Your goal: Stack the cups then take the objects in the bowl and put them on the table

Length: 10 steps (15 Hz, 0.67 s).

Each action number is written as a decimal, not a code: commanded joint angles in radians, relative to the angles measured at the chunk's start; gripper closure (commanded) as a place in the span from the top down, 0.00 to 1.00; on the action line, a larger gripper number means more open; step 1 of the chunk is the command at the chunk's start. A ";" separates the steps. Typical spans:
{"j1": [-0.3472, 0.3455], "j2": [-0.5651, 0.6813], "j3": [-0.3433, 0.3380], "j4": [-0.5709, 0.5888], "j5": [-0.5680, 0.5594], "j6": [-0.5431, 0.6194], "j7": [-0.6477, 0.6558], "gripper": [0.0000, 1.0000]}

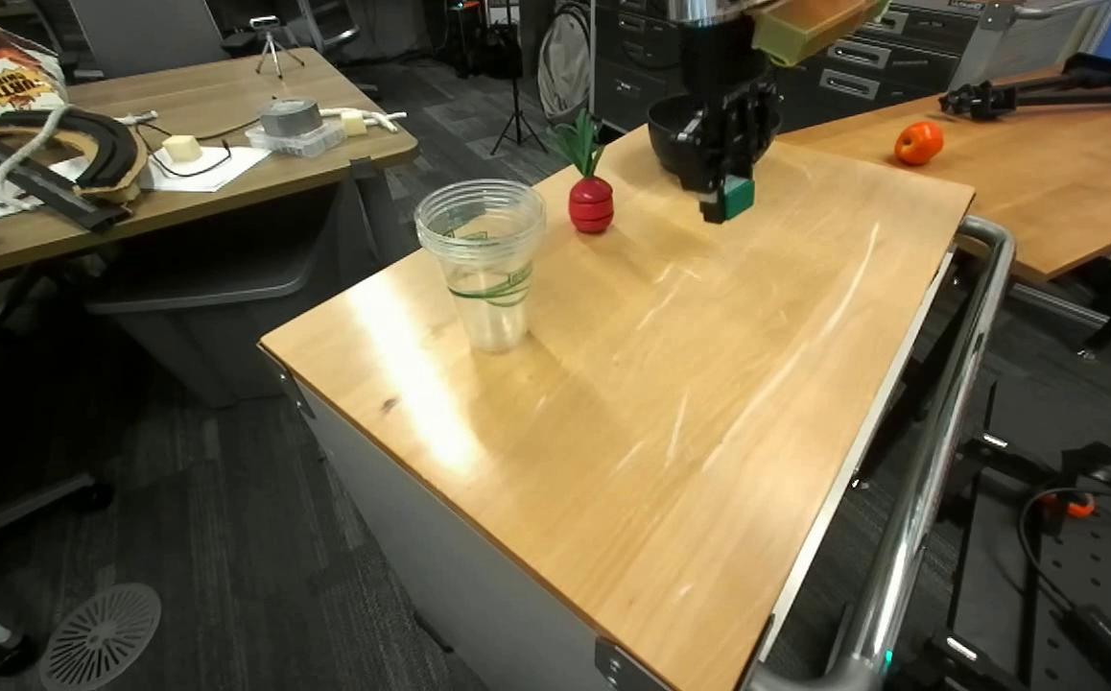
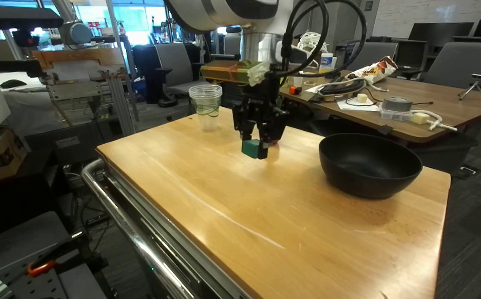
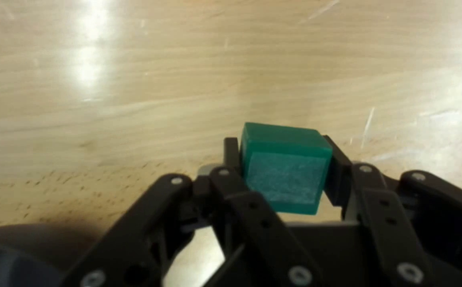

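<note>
The green block [image 3: 287, 179] is clamped in the gripper [image 3: 283, 161], pinched from both sides, and appears to hang just above the tabletop [image 1: 661, 432], in from the edges. The black bowl [image 2: 365, 186] stands near a corner, by the edge opposite the metal rail [image 1: 939, 461]; no object shows in the part of its inside visible in an exterior view. Along that edge, the red radish [image 1: 592, 205] stands upright between the bowl and the clear cups [image 1: 486, 269], which are nested in one upright stack toward the other corner; how many, I cannot count. I judge the stacking done and the radish delivered. What seems left is to lower the block onto the tabletop and let go, then back away without knocking the radish or the bowl.
</note>
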 commanded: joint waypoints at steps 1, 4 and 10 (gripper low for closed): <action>-0.007 0.090 0.012 0.040 0.060 -0.023 -0.044 0.24; -0.010 0.084 0.011 0.016 0.072 -0.054 -0.063 0.81; -0.018 -0.189 -0.028 -0.206 -0.059 -0.182 -0.102 1.00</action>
